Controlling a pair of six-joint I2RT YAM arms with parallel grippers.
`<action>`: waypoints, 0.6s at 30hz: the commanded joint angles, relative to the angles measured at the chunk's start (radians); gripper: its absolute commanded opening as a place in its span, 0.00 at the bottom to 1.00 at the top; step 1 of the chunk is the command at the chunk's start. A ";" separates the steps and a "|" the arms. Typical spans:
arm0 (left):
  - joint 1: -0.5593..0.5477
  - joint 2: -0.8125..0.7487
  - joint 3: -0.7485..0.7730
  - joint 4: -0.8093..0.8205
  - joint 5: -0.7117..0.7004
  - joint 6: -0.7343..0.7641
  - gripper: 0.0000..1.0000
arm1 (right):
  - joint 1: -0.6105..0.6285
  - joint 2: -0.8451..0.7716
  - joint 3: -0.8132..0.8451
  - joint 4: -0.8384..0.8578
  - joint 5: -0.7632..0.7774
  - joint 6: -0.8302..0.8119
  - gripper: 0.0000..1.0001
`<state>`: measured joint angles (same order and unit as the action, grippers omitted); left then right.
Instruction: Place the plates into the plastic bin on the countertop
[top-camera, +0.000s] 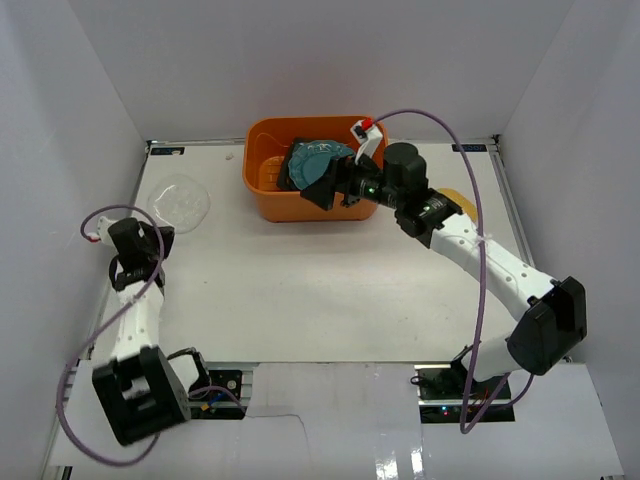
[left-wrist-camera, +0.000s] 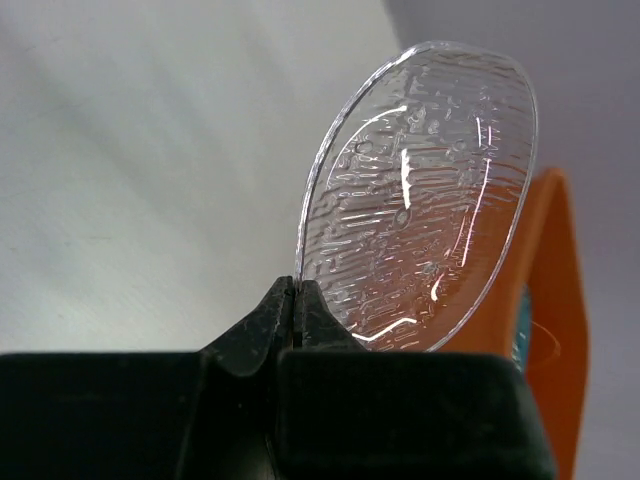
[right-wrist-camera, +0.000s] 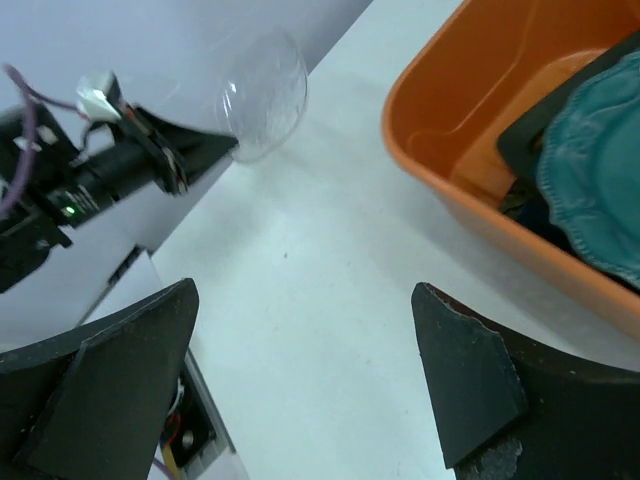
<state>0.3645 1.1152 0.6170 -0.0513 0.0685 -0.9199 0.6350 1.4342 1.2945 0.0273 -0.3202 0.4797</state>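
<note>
The orange plastic bin (top-camera: 268, 190) stands at the back middle of the white countertop (top-camera: 300, 290). A teal scalloped plate (top-camera: 318, 160) lies in it on top of darker plates. My right gripper (top-camera: 314, 190) is open and empty, hovering over the bin's front wall. In the right wrist view its jaws (right-wrist-camera: 305, 300) stand wide apart above bare countertop, with the bin (right-wrist-camera: 450, 130) and the teal plate (right-wrist-camera: 595, 170) at the upper right. My left gripper (left-wrist-camera: 293, 290) is shut on the rim of the small clear plate (left-wrist-camera: 420, 190), held off the table at the far left (top-camera: 180, 200).
A small yellow plate (top-camera: 458, 197) shows partly behind my right arm, right of the bin. White walls close in the left, back and right sides. The bin's orange wall (left-wrist-camera: 555, 300) lies behind the clear plate in the left wrist view.
</note>
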 joint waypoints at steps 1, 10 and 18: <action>-0.001 -0.254 -0.051 -0.057 0.112 0.052 0.00 | 0.080 0.028 0.083 -0.025 0.024 -0.085 0.93; -0.102 -0.374 -0.011 -0.173 0.439 0.154 0.00 | 0.176 0.178 0.275 -0.187 0.055 -0.170 0.91; -0.193 -0.332 0.081 -0.176 0.574 0.196 0.00 | 0.212 0.311 0.394 -0.271 0.087 -0.185 0.94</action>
<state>0.1917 0.7776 0.6281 -0.2363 0.5480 -0.7624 0.8318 1.7103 1.6249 -0.1947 -0.2665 0.3279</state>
